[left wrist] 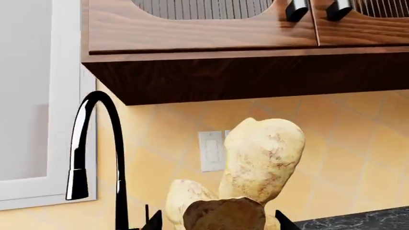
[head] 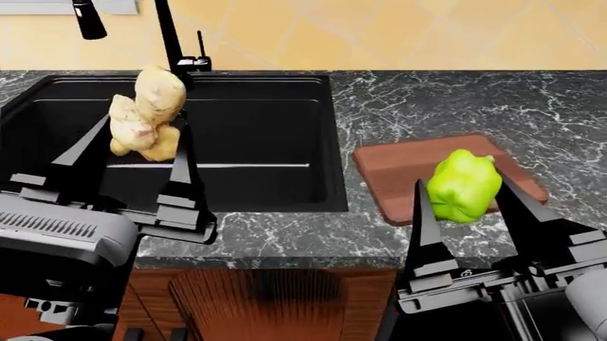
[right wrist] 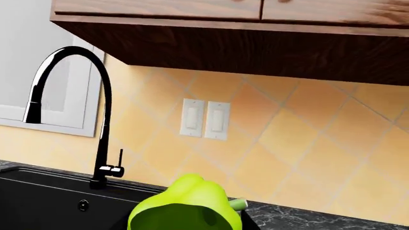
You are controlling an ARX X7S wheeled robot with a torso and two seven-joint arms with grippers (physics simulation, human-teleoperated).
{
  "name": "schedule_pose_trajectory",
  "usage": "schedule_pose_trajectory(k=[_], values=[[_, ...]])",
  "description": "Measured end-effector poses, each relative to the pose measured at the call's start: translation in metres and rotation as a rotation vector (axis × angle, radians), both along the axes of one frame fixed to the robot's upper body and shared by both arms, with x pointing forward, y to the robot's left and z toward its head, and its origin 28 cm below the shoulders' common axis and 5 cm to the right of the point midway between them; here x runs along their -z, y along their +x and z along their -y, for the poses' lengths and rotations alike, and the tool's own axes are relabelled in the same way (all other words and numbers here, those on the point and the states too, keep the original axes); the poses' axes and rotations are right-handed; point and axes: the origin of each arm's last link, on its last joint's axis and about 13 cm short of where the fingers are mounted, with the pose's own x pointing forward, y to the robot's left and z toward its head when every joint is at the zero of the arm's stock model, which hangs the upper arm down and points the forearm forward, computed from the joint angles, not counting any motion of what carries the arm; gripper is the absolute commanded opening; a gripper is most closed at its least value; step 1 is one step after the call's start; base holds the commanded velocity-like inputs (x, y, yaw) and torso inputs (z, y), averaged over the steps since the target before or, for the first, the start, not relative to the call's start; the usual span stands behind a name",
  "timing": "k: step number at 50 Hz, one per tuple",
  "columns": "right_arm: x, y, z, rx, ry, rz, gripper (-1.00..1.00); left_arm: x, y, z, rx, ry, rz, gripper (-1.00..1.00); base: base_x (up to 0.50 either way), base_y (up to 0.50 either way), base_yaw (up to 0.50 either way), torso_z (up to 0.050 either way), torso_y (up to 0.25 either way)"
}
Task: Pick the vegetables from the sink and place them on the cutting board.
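Left gripper (head: 141,138): my jaws clench the ginger root (head: 145,114) above the sink (head: 275,128).
Right gripper (head: 463,192): my jaws clench the bell pepper (head: 463,186) over the cutting board (head: 399,167).

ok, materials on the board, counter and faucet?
Cutting board: looks like reddish-brown wood, matte, with faint grain stripes. Counter: probably polished stone, dark grey with white marbled veins. Faucet: likely metal, glossy black, bright highlights along the curved neck.
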Motion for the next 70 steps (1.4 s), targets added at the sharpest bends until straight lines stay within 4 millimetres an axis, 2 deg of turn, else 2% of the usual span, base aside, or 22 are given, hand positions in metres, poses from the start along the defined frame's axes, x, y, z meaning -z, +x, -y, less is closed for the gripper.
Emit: schedule_pose_trajectory(k=[39,58,70], values=[[-0.001,-0.002,0.000,-0.009,0.000,0.006,-1.00,-0.001,0.001,0.006,0.018,0.012,-0.051,-1.00,0.11,-0.46,0.00,0.000,0.000],[-0.001,-0.001,-0.002,0.003,0.000,-0.007,-1.00,-0.005,0.036,0.033,0.113,0.081,-0.343,-1.00,0.00,0.00,0.00,0.000,0.000],[-0.002,-0.003,-0.001,0.021,0.002,-0.002,-1.00,-0.004,0.059,0.042,0.144,0.106,-0.484,-1.00,0.00,0.00,0.00,0.000,0.000]])
